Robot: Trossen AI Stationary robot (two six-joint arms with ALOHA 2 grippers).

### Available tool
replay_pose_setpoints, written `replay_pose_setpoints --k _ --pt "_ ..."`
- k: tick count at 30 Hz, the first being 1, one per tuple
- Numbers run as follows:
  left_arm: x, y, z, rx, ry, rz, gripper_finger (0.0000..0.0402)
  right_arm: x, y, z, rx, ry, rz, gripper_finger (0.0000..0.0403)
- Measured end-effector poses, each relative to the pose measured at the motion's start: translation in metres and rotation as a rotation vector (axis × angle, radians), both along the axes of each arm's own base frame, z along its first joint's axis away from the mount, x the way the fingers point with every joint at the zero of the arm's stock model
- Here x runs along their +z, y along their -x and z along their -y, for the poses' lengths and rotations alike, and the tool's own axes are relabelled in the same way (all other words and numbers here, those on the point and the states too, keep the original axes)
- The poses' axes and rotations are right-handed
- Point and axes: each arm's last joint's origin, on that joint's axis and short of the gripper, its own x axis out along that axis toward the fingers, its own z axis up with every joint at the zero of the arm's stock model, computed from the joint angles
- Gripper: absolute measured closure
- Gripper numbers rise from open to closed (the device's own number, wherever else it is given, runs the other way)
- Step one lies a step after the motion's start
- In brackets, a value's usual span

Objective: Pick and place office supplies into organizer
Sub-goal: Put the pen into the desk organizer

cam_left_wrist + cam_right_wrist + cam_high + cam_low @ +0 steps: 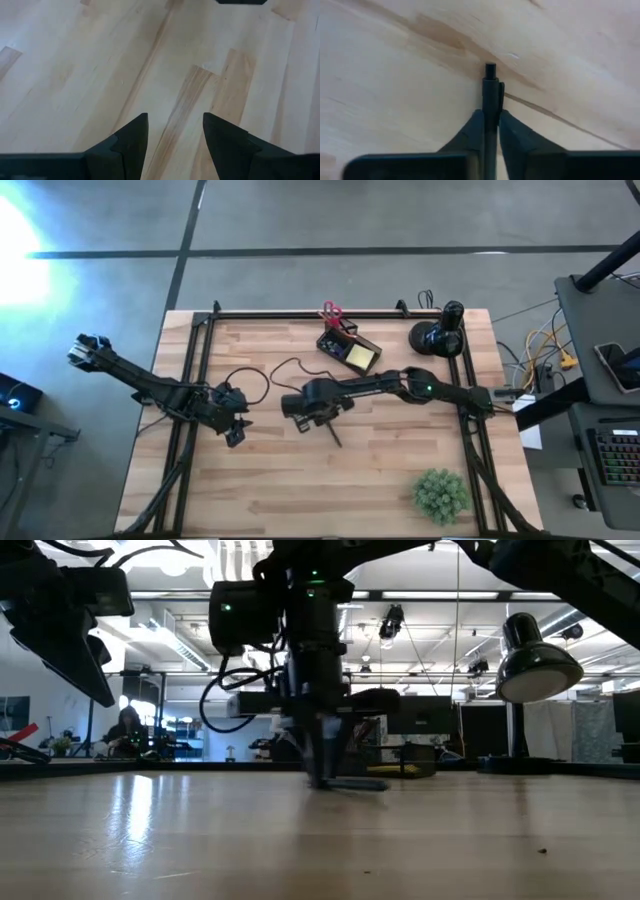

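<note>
At the table's centre, the right gripper [491, 125] pinches a black pen [491, 92]; next, lift it to the organizer [349, 349] at upper centre. The left gripper [174, 132] waits spread.

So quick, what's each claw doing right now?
Left gripper: open, holding nothing, above bare table.
Right gripper: shut on a black pen lying on the table.
</note>
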Motion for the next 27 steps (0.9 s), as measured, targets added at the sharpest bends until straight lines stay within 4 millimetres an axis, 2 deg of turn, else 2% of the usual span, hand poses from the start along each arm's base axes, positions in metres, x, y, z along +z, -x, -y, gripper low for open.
replay_pose_setpoints --k 2,6,9,13,18,20,22,27 --pt "0.0 0.0 0.0 0.002 -0.002 0.001 0.0227 0.002 0.004 0.002 0.015 0.02 -0.033 0.0383" --pt "0.0 0.0 0.0 0.003 -0.003 0.001 0.0227 0.009 0.005 0.01 0.023 0.115 -0.016 0.0389" --pt "0.0 0.0 0.0 0.003 -0.003 0.001 0.0227 0.026 0.006 0.013 0.015 0.227 0.031 0.0391" --pt "0.0 0.0 0.0 0.006 -0.008 0.004 0.0227 0.087 0.012 0.018 -0.055 0.428 0.212 0.0393" --pt "0.0 0.0 -0.001 0.017 -0.023 0.011 0.0227 0.155 0.035 0.031 -0.159 0.872 0.372 0.0393" --pt "0.0 0.0 -0.001 0.017 -0.023 0.011 0.0227 0.177 0.045 0.048 -0.196 1.01 0.389 0.0397" --pt "0.0 0.0 -0.001 0.017 -0.023 0.011 0.0227 0.189 0.053 0.075 -0.217 1.035 0.356 0.0399" --pt "0.0 0.0 -0.001 0.018 -0.026 0.012 0.0227 0.181 0.053 0.137 -0.228 1.078 0.251 0.0399"
